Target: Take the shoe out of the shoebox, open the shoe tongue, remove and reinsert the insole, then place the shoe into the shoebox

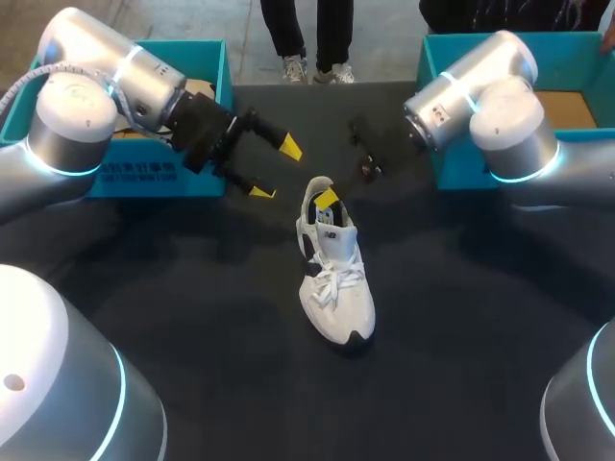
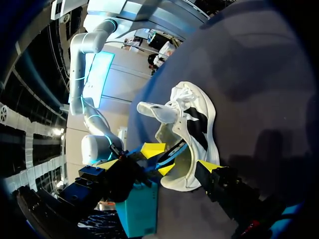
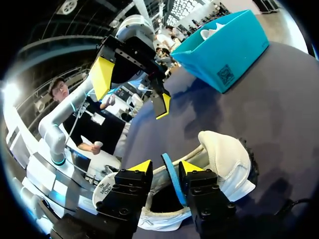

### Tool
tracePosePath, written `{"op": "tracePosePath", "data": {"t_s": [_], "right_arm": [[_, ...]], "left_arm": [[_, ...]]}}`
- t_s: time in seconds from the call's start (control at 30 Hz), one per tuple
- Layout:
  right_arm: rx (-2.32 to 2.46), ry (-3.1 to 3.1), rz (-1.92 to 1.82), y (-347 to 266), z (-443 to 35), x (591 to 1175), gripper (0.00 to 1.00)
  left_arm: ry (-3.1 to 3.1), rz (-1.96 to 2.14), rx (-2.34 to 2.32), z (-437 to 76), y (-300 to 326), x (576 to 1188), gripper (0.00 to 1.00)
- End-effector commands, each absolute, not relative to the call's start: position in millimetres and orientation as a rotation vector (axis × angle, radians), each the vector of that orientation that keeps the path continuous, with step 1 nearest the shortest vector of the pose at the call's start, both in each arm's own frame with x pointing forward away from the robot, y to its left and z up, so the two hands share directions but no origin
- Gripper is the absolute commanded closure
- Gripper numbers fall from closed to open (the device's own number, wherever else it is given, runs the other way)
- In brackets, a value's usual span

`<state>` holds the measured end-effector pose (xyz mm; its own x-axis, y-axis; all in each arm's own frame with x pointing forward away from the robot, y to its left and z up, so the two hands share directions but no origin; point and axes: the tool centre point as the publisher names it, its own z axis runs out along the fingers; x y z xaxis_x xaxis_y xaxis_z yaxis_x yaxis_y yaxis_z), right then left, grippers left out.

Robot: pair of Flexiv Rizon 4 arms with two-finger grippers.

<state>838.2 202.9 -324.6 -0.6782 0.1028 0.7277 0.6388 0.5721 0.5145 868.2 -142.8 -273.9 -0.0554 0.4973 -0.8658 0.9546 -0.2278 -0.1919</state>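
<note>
A white shoe with black trim lies in the middle of the dark table, toe toward me and heel opening facing away. My right gripper is at that opening. In the right wrist view its tips stand slightly apart, open, over the shoe's mouth. The thin blue insole edge rises between them, with a gap on at least one side. My left gripper hangs wide open, left of the heel and above the table, holding nothing. The left wrist view shows the shoe and the insole ahead of it.
A teal box stands at the back left behind my left arm, and white items show in it in the right wrist view. A second teal box stands at the back right under my right arm. Bare dark table surrounds the shoe.
</note>
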Motion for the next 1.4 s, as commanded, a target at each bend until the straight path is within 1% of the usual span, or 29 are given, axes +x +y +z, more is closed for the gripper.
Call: {"op": "tracePosePath", "data": {"t_s": [0.03, 0.43, 0.67, 0.8, 0.83, 0.87, 1.07, 1.4], "right_arm": [[-0.601, -2.164, -1.057, 202.3, -319.7, 835.5, 0.65], [-0.638, -2.208, -1.131, 195.5, -306.8, 846.3, 0.64], [-0.662, -2.226, -1.169, 193.2, -298.6, 849.6, 0.66], [-0.725, -2.235, -1.208, 193.4, -288.3, 849.2, 0.82], [-0.742, -2.236, -1.219, 193.0, -286.0, 849.3, 0.88], [-0.761, -2.237, -1.226, 192.2, -284.5, 849.3, 0.99], [-0.924, -2.223, -1.224, 189.9, -277.4, 848.3, 1.0], [-0.924, -2.223, -1.224, 189.9, -277.4, 848.3, 1.0]], "left_arm": [[1.541, -1.234, 1.738, -275.4, -143.1, 868.6, 0.0], [1.559, -1.221, 1.755, -272.5, -141.4, 871.3, 0.0], [1.577, -1.211, 1.766, -270.1, -139.7, 873.0, 0.0], [1.581, -1.208, 1.768, -269.7, -138.0, 875.4, 0.0], [1.581, -1.207, 1.768, -269.4, -137.7, 876.0, 0.0], [1.581, -1.206, 1.769, -269.3, -137.5, 876.4, 0.0], [1.58, -1.206, 1.775, -268.9, -136.6, 877.1, 0.0], [1.588, -1.202, 1.778, -267.6, -131.6, 874.9, 0.0]]}}
